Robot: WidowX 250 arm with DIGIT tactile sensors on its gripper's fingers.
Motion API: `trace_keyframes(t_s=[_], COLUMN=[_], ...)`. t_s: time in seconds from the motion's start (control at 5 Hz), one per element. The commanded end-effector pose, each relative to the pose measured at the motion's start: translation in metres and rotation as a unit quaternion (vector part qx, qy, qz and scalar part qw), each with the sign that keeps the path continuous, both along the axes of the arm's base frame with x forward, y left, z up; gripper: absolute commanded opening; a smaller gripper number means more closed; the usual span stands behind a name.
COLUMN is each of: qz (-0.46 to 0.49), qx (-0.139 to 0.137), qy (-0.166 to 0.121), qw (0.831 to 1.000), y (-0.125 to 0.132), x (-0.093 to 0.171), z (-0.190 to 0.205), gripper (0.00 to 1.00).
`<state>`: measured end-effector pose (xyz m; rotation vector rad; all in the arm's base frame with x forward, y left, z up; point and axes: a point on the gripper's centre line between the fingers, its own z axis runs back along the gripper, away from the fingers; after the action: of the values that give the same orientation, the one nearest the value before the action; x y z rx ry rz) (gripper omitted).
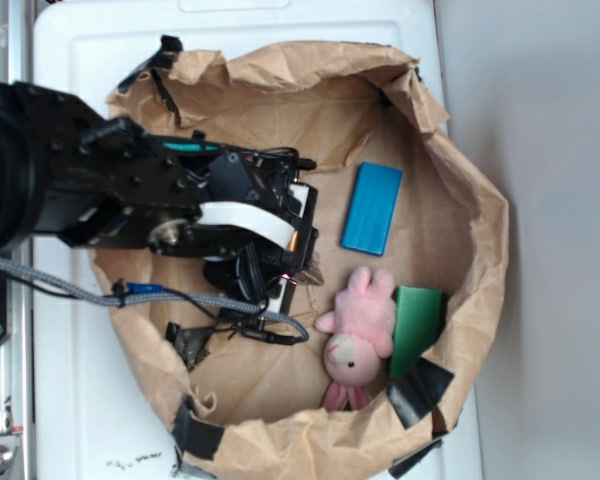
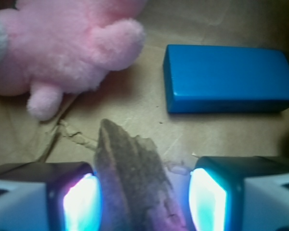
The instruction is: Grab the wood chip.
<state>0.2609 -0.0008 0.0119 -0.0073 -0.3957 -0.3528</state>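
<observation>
Looking at: a crumpled brown paper nest [image 1: 460,180] lying on a white bin lid [image 1: 90,50], the black arm [image 1: 100,190] reaching in from the nest's left rim.
Gripper: the gripper [image 2: 144,197] sits low over the paper floor, jaws parted, one lit finger pad [image 2: 79,204] on each side of the chip.
Wood chip: the wood chip [image 2: 132,178] lies between the jaws, rough and streaked, its jagged tip pointing out ahead (left pad close against it, a gap on the right side, so not clamped).
Chip's place: near the middle of the nest floor, almost hidden under the gripper in the exterior view.
Blue block: the blue block [image 1: 372,208] rests flat toward the nest's upper right rim.
Pink plush: a pink plush bunny [image 1: 358,330] lies by the lower right rim, beside a green block [image 1: 417,325].
</observation>
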Motion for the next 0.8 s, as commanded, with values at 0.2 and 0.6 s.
trace_keyframes(t_s=[0.2,0.6], qz=[0.005,0.091], qx=[-0.045,-0.104], qy=[0.02,0.066], qw=[0.999,0.988], y=[0.0,-0.003], x=[0.009,0.007], z=[0.061,0.153], gripper=[0.0,0.0])
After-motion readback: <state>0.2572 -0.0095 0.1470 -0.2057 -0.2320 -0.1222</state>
